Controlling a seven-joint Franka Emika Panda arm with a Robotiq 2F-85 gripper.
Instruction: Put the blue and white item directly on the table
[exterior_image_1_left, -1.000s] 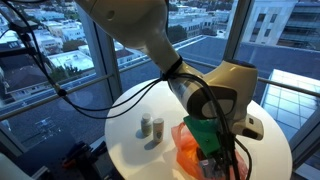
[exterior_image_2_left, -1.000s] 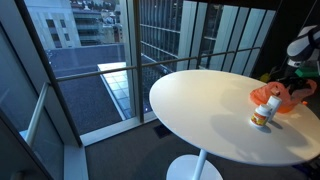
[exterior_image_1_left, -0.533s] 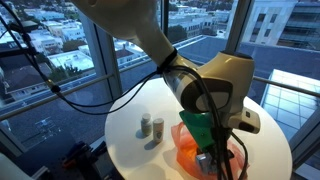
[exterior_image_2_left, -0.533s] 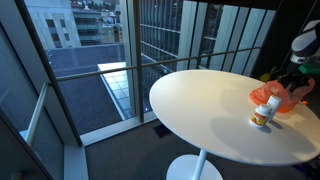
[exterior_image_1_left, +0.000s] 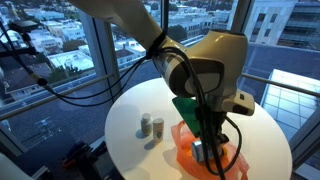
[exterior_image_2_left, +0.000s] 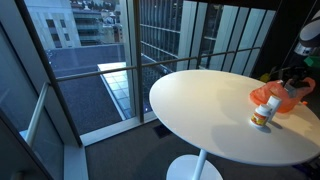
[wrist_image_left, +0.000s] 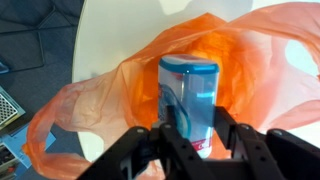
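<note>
Over the translucent orange plastic bag (wrist_image_left: 105, 95), at 12 o'clock from my fingertips in the wrist view: one small rectangular light-blue and white box (wrist_image_left: 190, 95). Its blue-capped end lay farthest from me, and the white body ran back between my fingers.

Holder: my gripper (wrist_image_left: 198, 138). The dark fingers (wrist_image_left: 232, 130) were pressed against the two long sides of the box at the end nearest me. I judged them clamped on it, not merely flanking it. Whether the box's underside touched the bag or hung free, I could not tell.

Handling, as judged: light. Probably a thin-walled carton or plastic case, stiff along its length but liable to dent under a hard squeeze. The faces looked smooth, so somewhat slippery. Best hold: across the narrow width, on the flat sides, about mid-body. My grip sat nearer one end than that, so the capped end could tip.

Surroundings: the bag was soft and crinkled and rose around the box at 3 and 9 o'clock, so it could snag or drag along. The round white-topped table (wrist_image_left: 110, 25) showed bare at 11 o'clock beyond the bag. Two small white cylindrical containers (exterior_image_1_left: 152, 127) stood at 9 o'clock of the bag in an exterior view, near it but apart.
</note>
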